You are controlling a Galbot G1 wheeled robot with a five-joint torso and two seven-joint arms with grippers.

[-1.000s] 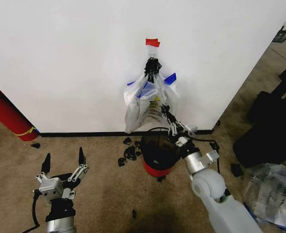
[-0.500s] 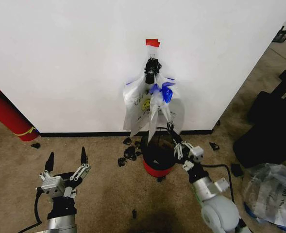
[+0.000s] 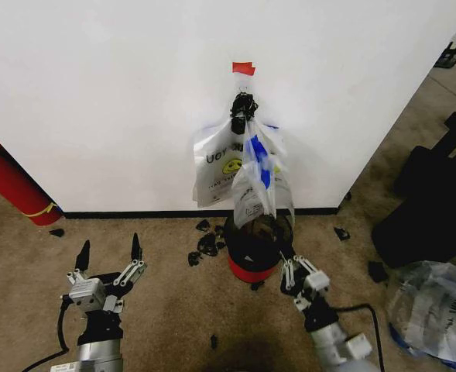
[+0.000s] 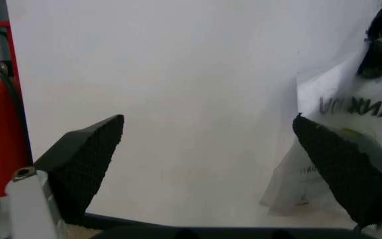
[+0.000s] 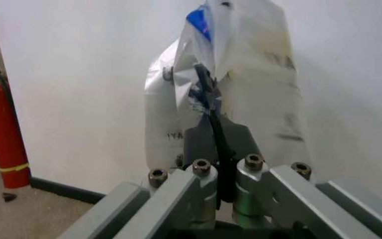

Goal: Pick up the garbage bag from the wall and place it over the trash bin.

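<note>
The garbage bag (image 3: 235, 167) hangs on the white wall from a black clip under a strip of red tape; its smiley face and black lettering face me. It shows too in the right wrist view as the garbage bag (image 5: 244, 84). Directly below stands the trash bin (image 3: 252, 242), dark with a red base. My right gripper (image 3: 289, 265) is low on the carpet side of the bin, just right of it, right at the bag, its fingers (image 5: 211, 114) pressed shut together. My left gripper (image 3: 108, 257) hovers open over the carpet at the left, with its pads (image 4: 88, 154) spread wide.
A red fire extinguisher (image 3: 11, 184) leans at the far left wall. Black scraps (image 3: 204, 244) litter the carpet beside the bin. Dark cases (image 3: 429, 205) and a clear plastic sack (image 3: 437, 306) crowd the right side.
My right arm has drawn back and down from the bag to beside the bin. The bag swung and settled with its smiley side showing. The left gripper barely shifted.
</note>
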